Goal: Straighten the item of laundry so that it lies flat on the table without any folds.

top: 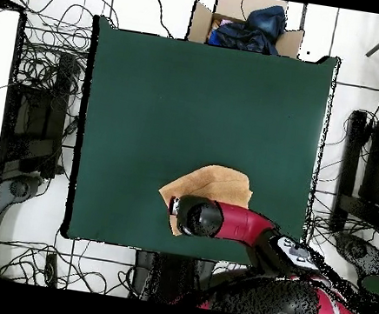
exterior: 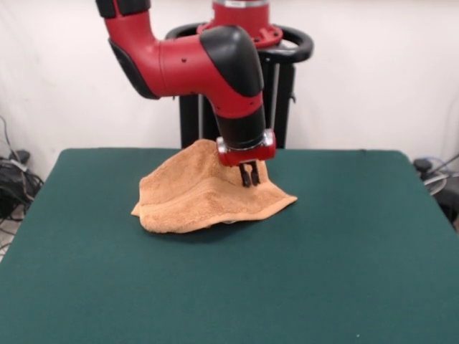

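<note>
**Working on a towel that is nowhere near flat**

Reaching down from above in the front view, the gripper (exterior: 249, 177) is meeting the towel (exterior: 208, 197) at the cloth's upper part, on the side toward the robot's pedestal. Its two dark fingers are standing close together with their tips at the fabric; they are probably pinching a fold, but the contact point is too small to be sure, so I cannot tell whether the gripper is closed on cloth or only touching it.

The towel is sitting on the green tabletop (exterior: 344, 272), in the half nearer the robot and slightly off centre. In the overhead view the towel (top: 215, 184) is showing as an irregular tan patch, partly hidden under the red arm (top: 236, 224), close to the table edge by the robot's base.

Judging progress, very little is looking finished. The cloth is lying doubled over: a thick folded edge is running along the camera side in the front view, a pointed corner is sticking out to the picture's right, and the surface is rising into a hump toward the gripper. No clean rectangular outline is appearing in either view. What is remaining seems to be nearly everything: opening the doubled layer, drawing the corners apart and smoothing the raised middle until it is lying in one layer.
</note>
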{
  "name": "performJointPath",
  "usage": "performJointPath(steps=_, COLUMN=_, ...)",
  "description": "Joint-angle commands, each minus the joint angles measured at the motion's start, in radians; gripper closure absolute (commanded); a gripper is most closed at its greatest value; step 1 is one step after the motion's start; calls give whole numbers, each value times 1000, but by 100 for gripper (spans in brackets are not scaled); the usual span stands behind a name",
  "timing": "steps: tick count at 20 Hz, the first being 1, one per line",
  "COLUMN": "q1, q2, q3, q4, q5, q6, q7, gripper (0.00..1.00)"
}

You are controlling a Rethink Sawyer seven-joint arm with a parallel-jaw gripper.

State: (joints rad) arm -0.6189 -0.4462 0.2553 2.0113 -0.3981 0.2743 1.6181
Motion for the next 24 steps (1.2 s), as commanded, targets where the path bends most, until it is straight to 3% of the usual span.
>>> performJointPath(steps=1, q1=19, q2=61, q3=36, q4=-84, q5=-5, q6=-70, q7=104, gripper=100)
performJointPath(steps=10, q1=18, q2=144, q3=2, q4=-119, q5=-51, q6=-143, q7=79, gripper=100)
performJointPath(steps=18, q1=-18, q2=139, q3=41, q4=-99, q5=-45, q6=-156, q7=76, gripper=100)
performJointPath(steps=24, q1=-128, q2=223, q3=125, q4=-115, q5=-56, q6=-156, q7=24, gripper=100)
